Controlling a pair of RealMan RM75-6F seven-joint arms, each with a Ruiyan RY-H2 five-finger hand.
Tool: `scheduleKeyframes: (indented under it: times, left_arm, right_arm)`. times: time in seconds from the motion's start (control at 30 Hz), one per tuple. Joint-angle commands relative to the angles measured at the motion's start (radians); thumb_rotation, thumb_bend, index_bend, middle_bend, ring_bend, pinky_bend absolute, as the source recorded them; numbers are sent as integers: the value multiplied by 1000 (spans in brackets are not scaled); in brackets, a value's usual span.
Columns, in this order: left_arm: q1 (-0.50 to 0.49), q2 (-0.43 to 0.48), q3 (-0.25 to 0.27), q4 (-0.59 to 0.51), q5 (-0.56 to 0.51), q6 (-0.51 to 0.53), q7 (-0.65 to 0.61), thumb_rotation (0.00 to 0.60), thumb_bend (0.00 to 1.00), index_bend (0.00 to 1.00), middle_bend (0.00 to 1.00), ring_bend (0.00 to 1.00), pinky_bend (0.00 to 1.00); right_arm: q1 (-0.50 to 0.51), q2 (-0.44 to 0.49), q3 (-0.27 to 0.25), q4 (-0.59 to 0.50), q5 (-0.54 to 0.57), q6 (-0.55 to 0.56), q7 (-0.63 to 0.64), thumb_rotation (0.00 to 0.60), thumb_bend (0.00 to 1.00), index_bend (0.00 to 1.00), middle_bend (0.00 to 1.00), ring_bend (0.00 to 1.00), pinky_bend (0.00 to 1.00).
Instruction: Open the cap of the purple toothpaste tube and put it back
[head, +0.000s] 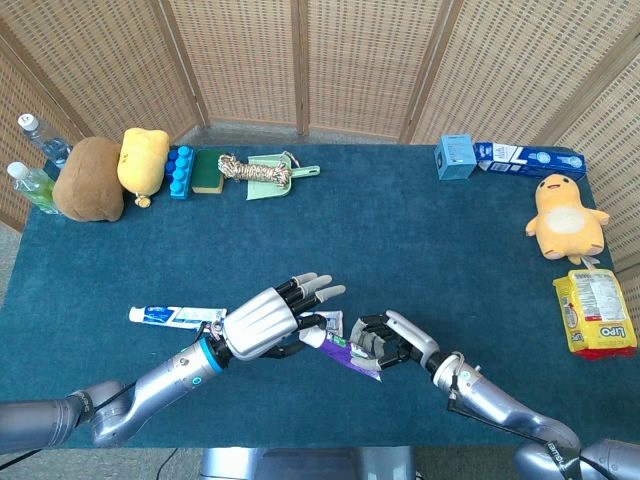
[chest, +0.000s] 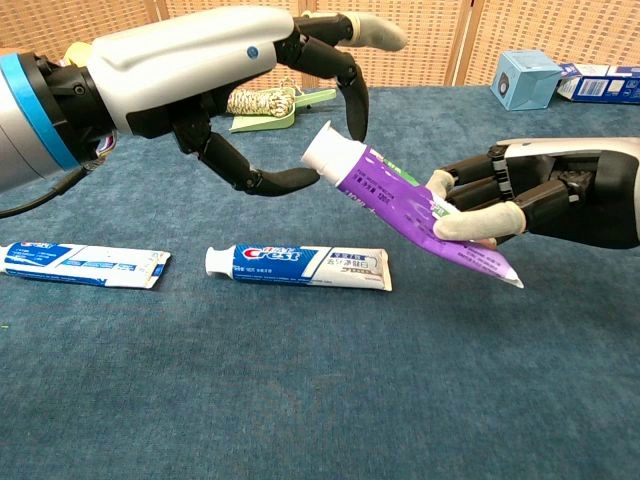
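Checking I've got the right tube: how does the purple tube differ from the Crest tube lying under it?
The purple tube is held in the air by the right hand, tilted cap-up; the Crest tube lies flat on the table. The purple tube's body is purple, the Crest one blue and white. The left hand has its fingers at the purple tube's cap; nothing touches the Crest tube. Both have white caps pointing left.

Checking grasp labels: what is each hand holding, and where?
Right hand grips the purple toothpaste tube near its flat tail; left hand is still open at its white cap.
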Motion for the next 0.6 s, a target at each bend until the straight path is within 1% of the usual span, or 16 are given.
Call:
scheduleKeyframes:
  times: [0.03, 0.37, 0.6]
  left_arm:
    - [2, 0, 0, 0, 2, 7, 0, 600, 335, 459, 57, 0, 126]
    - [4, -2, 3, 1, -2, 12, 2, 600, 335, 463, 61, 0, 129]
    - [5, -7, 0, 4, 1, 27, -2, 600, 336, 486, 85, 3, 142]
  right_arm:
    - [1, 0, -1, 2, -1, 4, 13, 600, 471, 864, 645, 576, 689]
    - [5, 6, -9, 7, -26, 17, 76, 600, 472, 864, 645, 580, 689]
    - [3, 13, -19, 17, -48, 33, 143, 600, 474, 864, 645, 583, 691]
